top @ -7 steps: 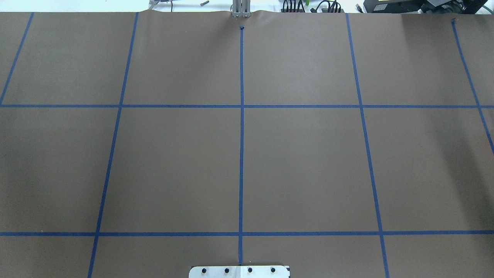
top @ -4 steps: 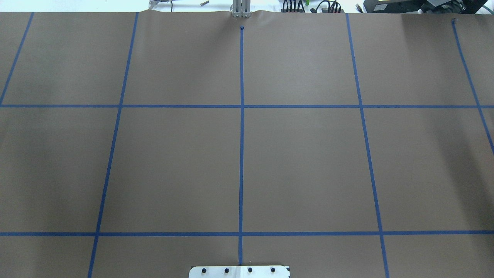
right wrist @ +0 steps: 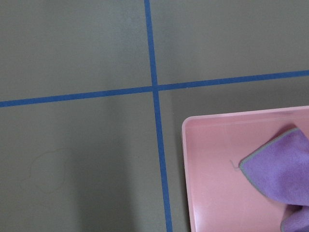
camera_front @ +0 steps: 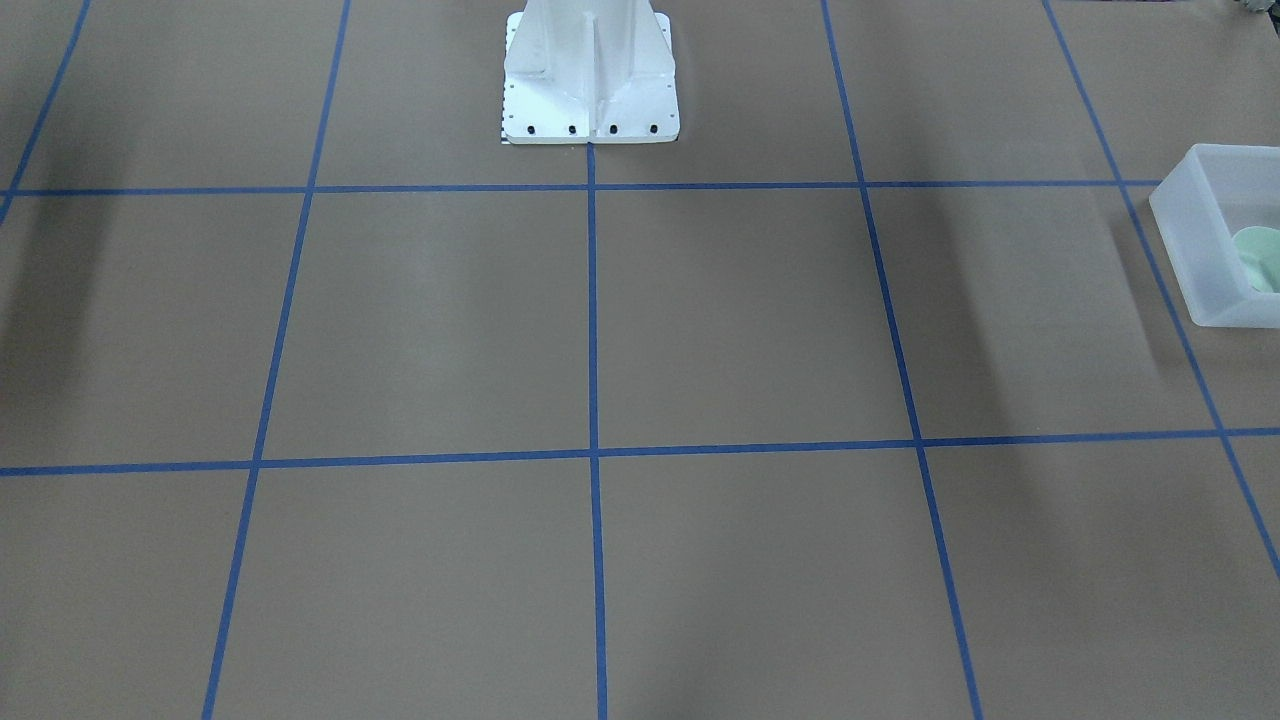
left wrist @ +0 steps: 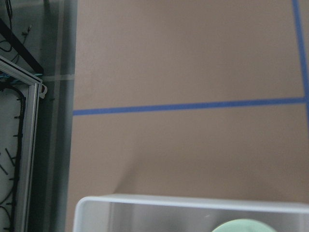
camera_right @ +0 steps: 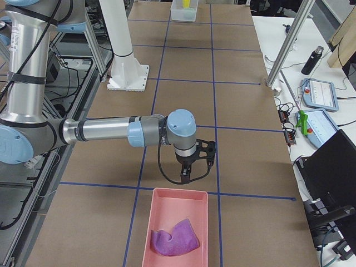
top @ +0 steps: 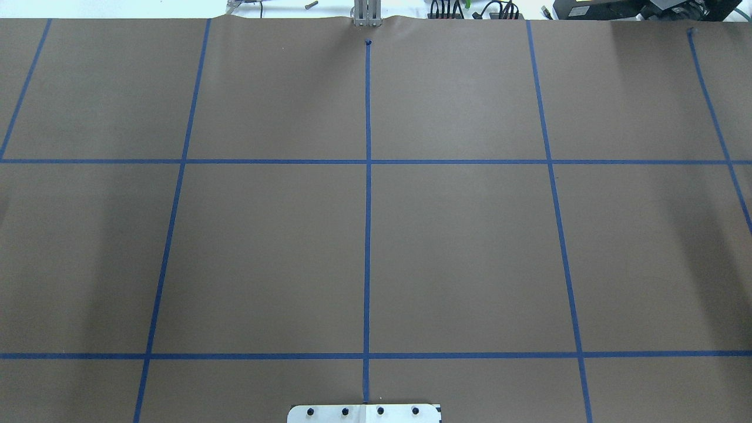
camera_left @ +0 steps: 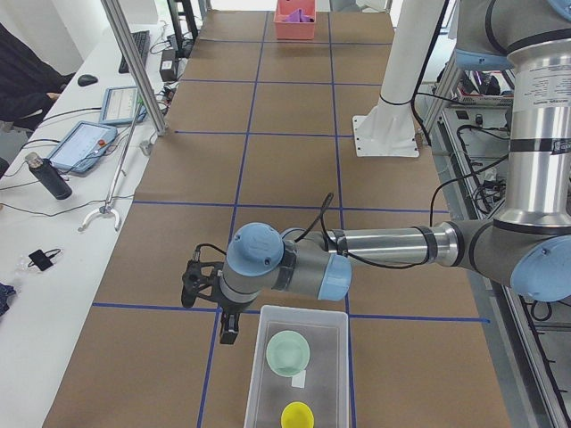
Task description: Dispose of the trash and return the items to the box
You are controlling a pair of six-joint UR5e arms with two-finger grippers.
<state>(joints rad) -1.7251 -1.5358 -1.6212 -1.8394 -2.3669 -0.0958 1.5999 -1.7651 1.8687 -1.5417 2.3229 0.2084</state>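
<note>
The box, a translucent frosted tub, holds the mint-green bowl and a yellow cup. The box and the bowl also show at the right edge of the front-facing view, and the box rim and bowl edge show in the left wrist view. My left gripper hangs just beside the box's far end, outside it. My right gripper hangs just beyond a pink tray that holds a purple cloth. Both grippers are open.
The white bolted base stands at the table's robot side, and its plate shows in the overhead view. The pink tray and cloth show in the right wrist view. Tablets and a dark bottle lie on the side bench.
Nothing moves in the overhead view; only faint shadows on the brown paper shift slightly at the left and right sides.
</note>
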